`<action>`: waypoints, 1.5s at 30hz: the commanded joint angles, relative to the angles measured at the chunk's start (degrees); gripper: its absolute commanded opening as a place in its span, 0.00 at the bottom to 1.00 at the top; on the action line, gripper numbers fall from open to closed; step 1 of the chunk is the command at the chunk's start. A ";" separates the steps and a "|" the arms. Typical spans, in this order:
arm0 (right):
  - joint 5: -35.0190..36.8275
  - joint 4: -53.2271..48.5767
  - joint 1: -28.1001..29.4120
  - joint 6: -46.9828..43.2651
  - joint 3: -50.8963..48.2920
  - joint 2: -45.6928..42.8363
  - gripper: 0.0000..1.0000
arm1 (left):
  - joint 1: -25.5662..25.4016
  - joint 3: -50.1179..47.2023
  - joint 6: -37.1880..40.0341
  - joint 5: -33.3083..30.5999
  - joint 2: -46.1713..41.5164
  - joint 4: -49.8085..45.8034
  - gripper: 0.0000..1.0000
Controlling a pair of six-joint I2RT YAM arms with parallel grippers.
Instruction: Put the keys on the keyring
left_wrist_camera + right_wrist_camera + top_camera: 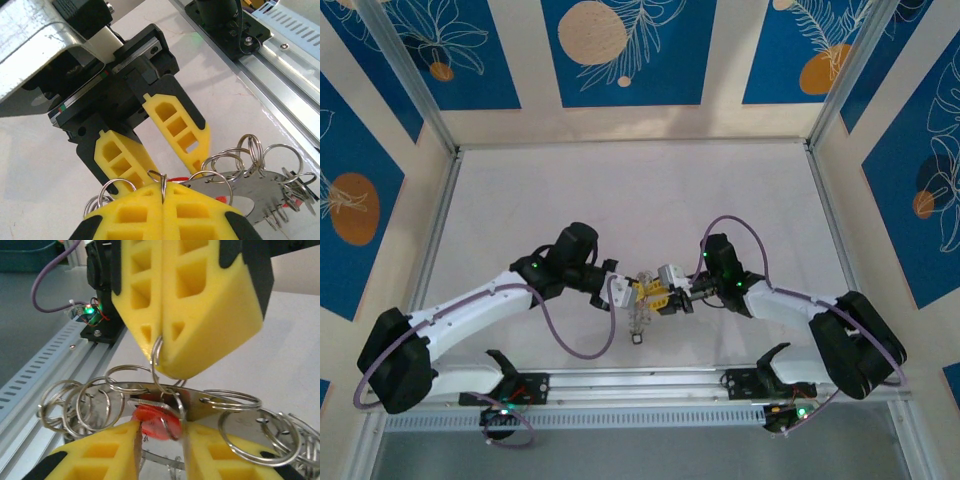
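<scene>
Beyond both end effectors the worktop (630, 190) runs open to its framed far edge, while on their near side the mounting rail (640, 382) lies close. Left end effector (623, 292) is closed flat on one thin wire loop of the keyring (200, 407), which hangs between the two; right end effector (668, 298) stands partly open around a red-headed key (156, 422), contact not determinable. Both arms reach inward, elbows out, wrists facing each other.
</scene>
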 commanded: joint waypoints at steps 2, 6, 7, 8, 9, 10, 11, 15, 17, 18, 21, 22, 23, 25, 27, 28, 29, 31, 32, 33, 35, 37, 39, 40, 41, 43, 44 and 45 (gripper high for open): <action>-4.90 -1.09 0.04 -0.97 1.30 1.16 0.36 | 0.40 2.45 1.31 0.11 -0.05 -0.51 0.00; -1.09 5.75 0.49 3.40 -1.53 1.60 0.43 | 0.42 2.57 -0.26 -3.60 -0.10 0.59 0.00; 0.39 7.80 0.64 4.25 -2.57 1.38 0.44 | 0.39 2.40 -0.70 -4.40 -0.13 1.07 0.00; 2.46 9.30 0.82 5.07 -3.44 1.20 0.45 | 0.43 2.28 -1.10 -4.97 -0.23 1.43 0.00; 4.76 10.25 1.14 5.55 -4.19 0.95 0.45 | 0.45 2.21 -1.46 -5.55 -0.30 1.79 0.00; 6.52 10.49 1.43 5.39 -4.67 0.59 0.45 | 0.47 2.13 -1.78 -5.86 -0.46 2.02 0.00; 8.29 10.79 1.77 5.34 -5.09 0.41 0.45 | 0.42 2.13 -1.88 -5.95 -0.62 2.03 0.00; 15.78 14.50 3.96 5.77 -7.18 -0.17 0.44 | 0.50 1.95 -2.30 -5.94 -0.99 2.31 0.00; 18.80 17.40 4.78 6.38 -8.06 -0.13 0.41 | 0.48 1.78 -2.52 -5.89 -1.13 2.50 0.00; 19.85 18.69 5.04 6.68 -8.50 -0.02 0.39 | 0.50 1.73 -2.58 -5.93 -1.09 2.54 0.00; 21.66 19.87 5.32 6.64 -8.97 -0.09 0.33 | 0.48 1.77 -2.83 -5.94 -1.07 2.42 0.00; 22.08 19.87 5.33 6.60 -9.08 -0.21 0.31 | 0.51 1.77 -2.84 -6.02 -1.10 2.31 0.00; 22.49 19.81 5.33 6.58 -9.18 -0.25 0.29 | 0.44 1.77 -2.93 -6.05 -1.15 2.35 0.00; 23.47 20.18 5.33 6.59 -9.60 -0.48 0.26 | 0.55 1.79 -3.10 -6.41 -1.18 2.26 0.00; 23.84 20.82 5.38 6.78 -10.02 -0.75 0.24 | 0.47 1.78 -3.27 -6.70 -1.30 2.20 0.00; 23.92 20.96 5.41 6.78 -10.07 -0.98 0.21 | 0.49 1.77 -3.36 -6.78 -1.34 2.16 0.00; 24.03 20.96 5.54 6.78 -10.15 -1.03 0.18 | 0.51 1.77 -3.41 -6.76 -1.21 2.14 0.00; 24.18 20.93 5.76 6.55 -10.24 -1.30 0.09 | 0.41 1.77 -3.52 -6.99 -1.08 2.03 0.00; 24.29 20.85 5.85 6.54 -10.33 -1.55 0.06 | 0.47 1.77 -3.59 -7.11 -0.91 1.99 0.00; 24.44 20.75 5.92 6.46 -10.38 -1.82 0.02 | 0.44 1.77 -3.68 -7.46 -0.84 1.90 0.00; 24.84 20.04 5.90 6.37 -10.38 -2.63 0.00 | 0.48 1.69 -4.32 -8.43 -0.52 2.02 0.00; 25.37 18.44 6.03 6.04 -10.09 -4.13 0.00 | 0.53 1.86 -4.94 -9.42 -0.10 1.93 0.00; 26.59 15.69 6.03 6.01 -9.23 -5.58 0.00 | 0.51 1.99 -5.28 -9.60 0.20 1.69 0.00; 27.18 13.64 6.03 5.84 -8.58 -6.28 0.00 | 0.55 2.04 -5.35 -9.46 0.33 1.61 0.00; 27.73 12.00 6.03 5.60 -7.96 -6.84 0.00 | 0.50 2.04 -5.43 -9.35 0.44 1.57 0.00; 28.81 9.66 6.02 5.47 -6.97 -7.85 0.00 | 0.49 2.04 -5.78 -9.17 0.66 1.63 0.00; 29.08 8.61 6.03 5.31 -6.49 -8.17 0.00 | 0.48 2.04 -5.97 -9.19 0.70 1.62 0.00; 29.44 7.22 6.11 4.93 -5.81 -8.39 0.00 | 0.49 2.03 -6.09 -9.06 0.79 1.65 0.00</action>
